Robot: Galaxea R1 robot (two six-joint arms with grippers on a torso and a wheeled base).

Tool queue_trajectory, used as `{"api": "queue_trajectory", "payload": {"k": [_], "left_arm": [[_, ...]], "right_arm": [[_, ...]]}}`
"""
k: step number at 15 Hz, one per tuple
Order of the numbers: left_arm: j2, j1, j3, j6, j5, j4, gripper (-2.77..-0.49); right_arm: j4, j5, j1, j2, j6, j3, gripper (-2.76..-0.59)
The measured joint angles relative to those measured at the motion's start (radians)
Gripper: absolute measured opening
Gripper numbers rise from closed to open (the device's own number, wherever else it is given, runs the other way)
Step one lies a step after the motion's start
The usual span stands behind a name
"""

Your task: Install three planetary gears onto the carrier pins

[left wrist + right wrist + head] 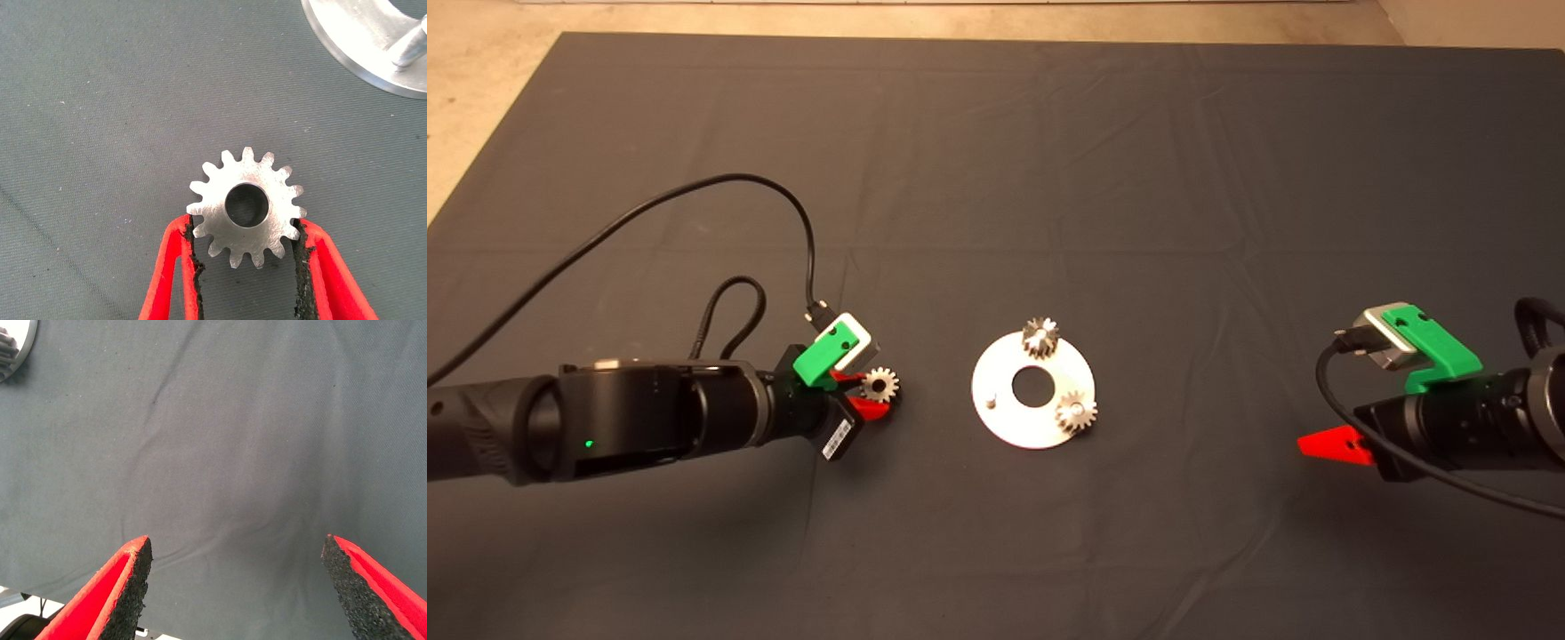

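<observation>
Gear [247,207] between left hand [247,250] fingers

You find no readable writing anywhere on the mat or the metal parts. The only marking is a small white sticker [838,437] on the black block under the left gripper [869,394], printed with what looks like a barcode; its bars and any characters are too small for you to make out. The wrist views show no lettering at all.
</observation>
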Motion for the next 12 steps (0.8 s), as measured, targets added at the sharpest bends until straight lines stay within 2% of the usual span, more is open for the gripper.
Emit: {"api": "queue_trajectory", "payload": {"k": [2,5,7,8,10,12], "left_arm": [[-0.006,0.0,0.021,0.0,0.002,0.0,-2.69],[-0.006,-0.001,0.082,0.001,0.019,0.0,-2.69],[0.002,-0.019,0.105,0.003,0.024,-0.002,-2.69],[0.005,-0.031,0.106,0.003,0.033,0.001,-2.69],[0.012,-0.04,0.109,0.004,0.059,-0.001,-2.69],[0.035,-0.049,0.109,0.007,0.069,-0.002,-2.69]], "right_arm": [[0.0,0.0,0.0,0.0,0.0,0.0,-1.47],[0.0,0.0,0.0,0.0,0.0,0.0,-1.47],[0.0,0.0,0.0,0.0,0.0,0.0,-1.47],[0.0,0.0,0.0,0.0,0.0,0.0,-1.47],[0.0,0.0,0.0,0.0,0.0,0.0,-1.47],[0.0,0.001,0.0,0.0,-0.001,0.0,-1.47]]}}
